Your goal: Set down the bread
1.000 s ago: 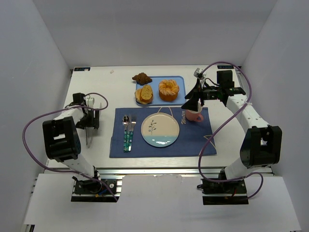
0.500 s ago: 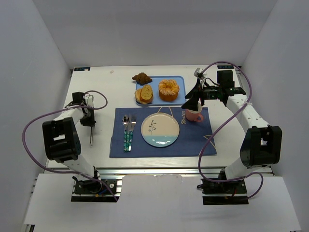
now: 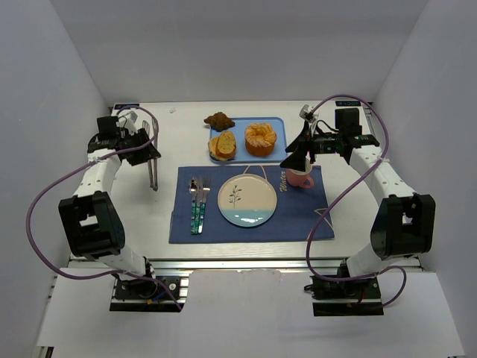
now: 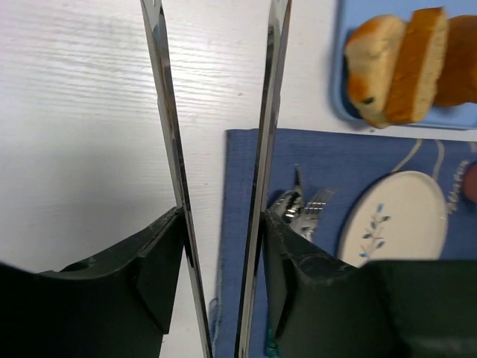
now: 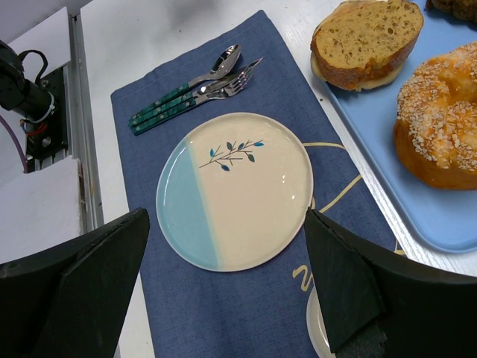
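Observation:
Sliced bread point(image 3: 222, 145) point(image 4: 399, 67) point(image 5: 365, 41) lies at the left end of a blue tray point(image 3: 277, 153), beside a round seeded bun point(image 3: 261, 138) point(image 5: 440, 123). My left gripper point(image 3: 140, 145) point(image 4: 222, 224) is at the back left, shut on metal tongs point(image 3: 153, 175) point(image 4: 168, 134). The two blades run out between its jaws, apart from each other and with nothing between them. Their tips point toward the back of the table, short of the bread. My right gripper point(image 3: 297, 158) point(image 5: 226, 224) hangs open above the mat's right part, with nothing between its fingers.
A cream and blue plate point(image 3: 247, 200) point(image 4: 395, 224) point(image 5: 235, 190) sits mid-placemat point(image 3: 313, 216), with a spoon and fork point(image 3: 198, 203) point(image 5: 194, 89) to its left. A pink cup point(image 3: 300, 179) stands under the right gripper. A brown pastry point(image 3: 218, 119) lies on the tray's back left corner.
My left gripper has closed on the tongs, lifted them off the table at the left and carried them toward the back. The right arm has not moved.

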Available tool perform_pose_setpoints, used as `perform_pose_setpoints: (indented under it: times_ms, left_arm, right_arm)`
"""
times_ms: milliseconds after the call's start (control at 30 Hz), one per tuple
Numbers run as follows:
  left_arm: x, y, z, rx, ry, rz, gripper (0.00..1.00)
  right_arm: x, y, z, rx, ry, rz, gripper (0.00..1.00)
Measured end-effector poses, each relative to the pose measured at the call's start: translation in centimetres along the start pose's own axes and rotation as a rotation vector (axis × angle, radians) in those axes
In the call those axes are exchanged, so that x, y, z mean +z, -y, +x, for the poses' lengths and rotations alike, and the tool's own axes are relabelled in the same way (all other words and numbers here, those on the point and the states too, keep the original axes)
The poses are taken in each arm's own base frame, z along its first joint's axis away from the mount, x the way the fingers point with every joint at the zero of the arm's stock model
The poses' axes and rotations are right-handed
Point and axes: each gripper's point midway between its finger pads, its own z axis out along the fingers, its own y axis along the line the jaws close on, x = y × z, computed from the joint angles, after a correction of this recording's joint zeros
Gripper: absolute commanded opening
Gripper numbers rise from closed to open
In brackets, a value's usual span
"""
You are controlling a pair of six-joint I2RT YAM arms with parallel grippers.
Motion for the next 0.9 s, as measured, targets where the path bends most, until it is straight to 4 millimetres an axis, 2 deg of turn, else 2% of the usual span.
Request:
perform_pose_setpoints:
  times_ms: [400,600,767,900]
  left_arm:
    - [-1.0,3.6,-1.9,-0.108,0.009,0.149,0.58]
    - [-1.0,5.1,-3.7,-0.146,0.028,0.202,0.59]
    - [0.7,7.0,-6.0,-0.137,0.032,0.236,0.58]
    - [4.2,9.3,-7.4,-0.13,0.007,0.253,0.58]
  right_arm:
    - [0.0,0.0,0.6,0.014,-0.004,0.0,0.89]
    - [0.0,0.0,0.5,0.013,-0.002,0.0,0.89]
    - [0.1,-0.1,0.6,0.019,0.001,-0.003,0.89]
    - [0.1,-0.1,0.9,0.027,0.001,-0.005,0.89]
